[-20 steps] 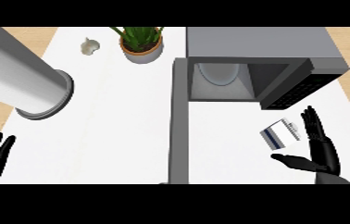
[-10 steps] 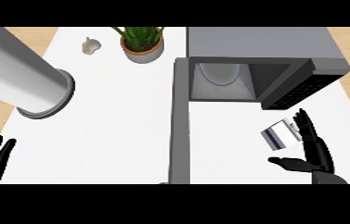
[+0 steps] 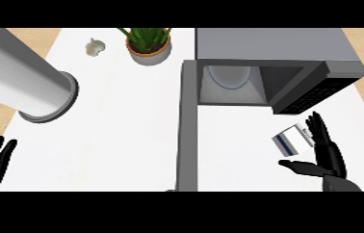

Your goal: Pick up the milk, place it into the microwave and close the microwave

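Milk (image 3: pixel 292 140) just beside the right robot hand (image 3: pixel 326 156), fingers spread apart.

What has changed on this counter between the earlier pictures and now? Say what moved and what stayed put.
The right hand has barely moved, open, beside the milk carton without holding it. The carton, the open microwave with its door, the potted plant, the grey cylinder and the left hand at the left edge stayed as they were.
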Controlling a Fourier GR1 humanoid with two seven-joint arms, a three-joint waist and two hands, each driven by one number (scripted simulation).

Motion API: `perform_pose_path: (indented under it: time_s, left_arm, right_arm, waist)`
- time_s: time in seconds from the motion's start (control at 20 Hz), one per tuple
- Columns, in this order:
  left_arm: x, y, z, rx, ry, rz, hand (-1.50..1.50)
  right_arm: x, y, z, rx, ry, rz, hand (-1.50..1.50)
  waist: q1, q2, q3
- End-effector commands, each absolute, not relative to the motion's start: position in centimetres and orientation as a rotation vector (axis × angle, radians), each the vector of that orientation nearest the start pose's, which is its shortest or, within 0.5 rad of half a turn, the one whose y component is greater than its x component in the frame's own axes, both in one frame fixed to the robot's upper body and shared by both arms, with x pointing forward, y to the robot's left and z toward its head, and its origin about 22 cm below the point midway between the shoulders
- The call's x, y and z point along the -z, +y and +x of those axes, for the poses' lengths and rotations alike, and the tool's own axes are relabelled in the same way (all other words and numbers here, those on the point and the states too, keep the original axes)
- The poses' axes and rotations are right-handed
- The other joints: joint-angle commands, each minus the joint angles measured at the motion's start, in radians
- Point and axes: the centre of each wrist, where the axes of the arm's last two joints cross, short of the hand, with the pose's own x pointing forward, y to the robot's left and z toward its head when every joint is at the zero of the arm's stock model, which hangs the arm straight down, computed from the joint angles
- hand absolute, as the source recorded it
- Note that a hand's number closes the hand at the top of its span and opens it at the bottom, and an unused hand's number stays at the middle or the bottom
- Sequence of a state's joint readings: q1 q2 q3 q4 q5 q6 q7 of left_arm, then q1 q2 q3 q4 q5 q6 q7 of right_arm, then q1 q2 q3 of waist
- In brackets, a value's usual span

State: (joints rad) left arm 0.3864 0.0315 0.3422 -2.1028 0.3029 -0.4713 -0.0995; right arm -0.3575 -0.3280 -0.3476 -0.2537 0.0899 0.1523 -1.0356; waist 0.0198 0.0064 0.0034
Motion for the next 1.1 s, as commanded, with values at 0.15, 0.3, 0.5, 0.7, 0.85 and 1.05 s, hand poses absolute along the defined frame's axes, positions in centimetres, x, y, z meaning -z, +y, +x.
perform_pose_path:
  time_s: [0.15, 0.3, 0.5, 0.7, 0.85, 1.05]
  left_arm:
    - [-6.0, 32.2, 12.2, 0.013, -1.900, -0.078, -1.50]
    - [-6.9, 32.4, 11.4, 0.012, -1.930, -0.061, -1.50]
    - [-6.8, 33.4, 11.6, 0.007, -1.926, -0.067, -1.50]
    - [-7.0, 33.4, 11.8, 0.003, -1.915, -0.063, -1.50]
    - [-6.3, 33.6, 12.2, 0.018, -1.910, -0.037, -1.50]
    - [-6.4, 34.0, 11.3, -0.006, -1.926, -0.020, -1.50]
  right_arm:
    - [14.2, -37.4, 23.0, 0.099, -1.801, 0.022, 1.50]
    - [15.3, -34.7, 22.9, 0.153, -1.835, 0.076, 1.50]
    - [14.5, -35.2, 23.8, 0.183, -1.858, 0.089, 1.50]
    - [14.9, -34.2, 23.5, 0.147, -1.835, 0.242, 1.50]
    - [14.9, -32.4, 24.1, 0.101, -1.805, 0.297, 1.50]
    - [13.7, -28.9, 26.7, 0.179, -1.842, 0.229, 1.50]
  waist:
    - [-0.001, -0.001, 0.000]
    - [-0.001, -0.004, 0.000]
    - [-0.001, -0.004, -0.001]
    - [-0.009, -0.006, -0.001]
    - [-0.018, -0.009, -0.004]
    - [-0.021, -0.012, -0.005]
